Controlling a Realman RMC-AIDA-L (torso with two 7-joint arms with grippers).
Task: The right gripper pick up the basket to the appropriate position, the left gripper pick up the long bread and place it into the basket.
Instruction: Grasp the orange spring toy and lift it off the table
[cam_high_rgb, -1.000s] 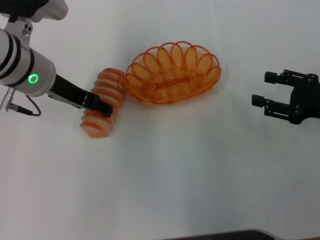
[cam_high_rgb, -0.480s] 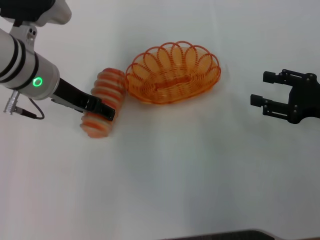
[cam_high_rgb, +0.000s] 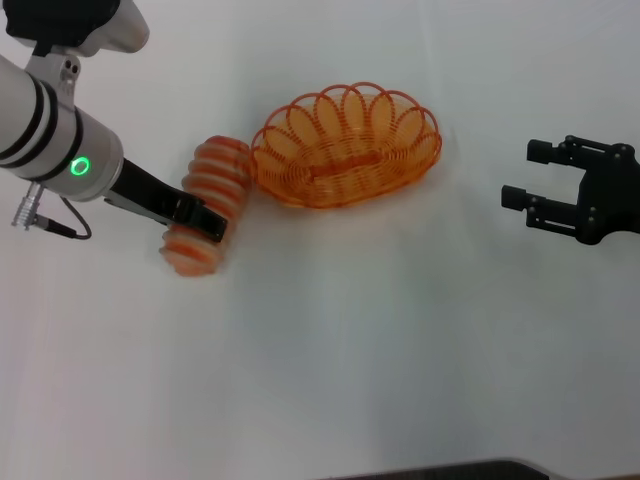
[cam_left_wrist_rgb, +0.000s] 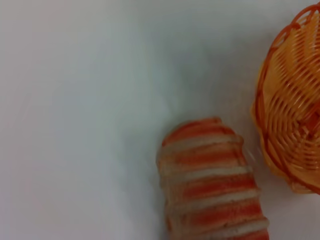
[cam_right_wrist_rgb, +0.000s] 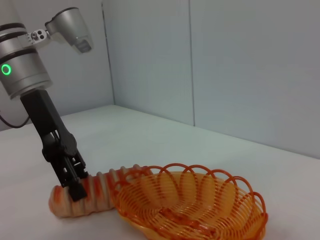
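Note:
The long bread (cam_high_rgb: 208, 200), tan with orange ridges, lies on the white table just left of the basket (cam_high_rgb: 346, 150), one end almost touching its rim. My left gripper (cam_high_rgb: 203, 217) is down over the loaf's middle, open, with one black finger (cam_right_wrist_rgb: 77, 190) on its near side; the other finger is hidden behind it. The loaf rests on the table. The left wrist view shows one end of the bread (cam_left_wrist_rgb: 210, 185) and the basket's edge (cam_left_wrist_rgb: 292, 115). My right gripper (cam_high_rgb: 521, 175) hangs open at the far right, well apart from the basket.
A white table (cam_high_rgb: 350, 350) spreads in front of and between the arms. A grey wall (cam_right_wrist_rgb: 225, 65) stands behind the table in the right wrist view. A dark edge (cam_high_rgb: 450, 470) shows at the table's near side.
The left arm has shifted slightly right and lower over the bread. Bread, basket and right gripper have stayed in place.

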